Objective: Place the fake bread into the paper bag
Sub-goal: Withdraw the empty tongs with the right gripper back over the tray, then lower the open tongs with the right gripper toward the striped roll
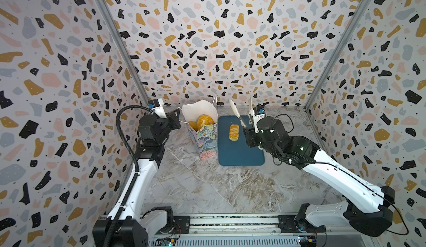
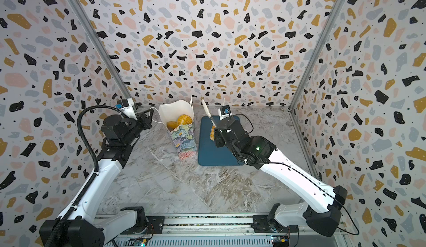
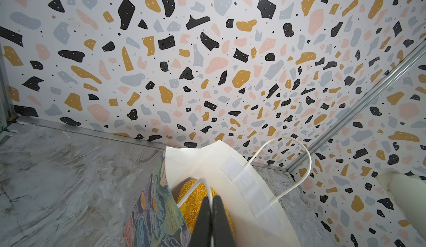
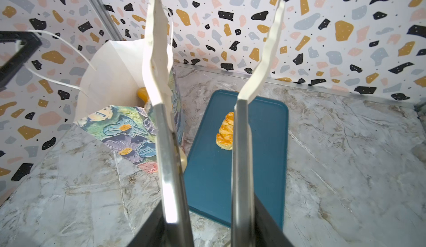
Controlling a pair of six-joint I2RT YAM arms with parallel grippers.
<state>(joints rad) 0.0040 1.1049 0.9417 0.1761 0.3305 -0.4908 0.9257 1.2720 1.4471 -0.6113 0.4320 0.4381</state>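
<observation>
On the marble-look table (image 1: pixel 207 188) in a top view, between speckled walls (image 1: pixel 207 49), the paper bag (image 1: pixel 202 142) stands beside a blue tray (image 1: pixel 239 153) bearing one plaited pastry (image 1: pixel 234 132). Left wrist: the left gripper (image 3: pixel 211 199) pinches the bag's cord handle (image 3: pixel 206 187) (seeded loaf (image 3: pixel 191 202) half hidden inside). Right wrist: the right gripper (image 4: pixel 207 232) clamps tongs (image 4: pixel 241 153), parted, empty.

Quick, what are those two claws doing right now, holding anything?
Left gripper: shut on the cord handle of the paper bag.
Right gripper: closed on tongs; the tongs are spread and empty.
</observation>
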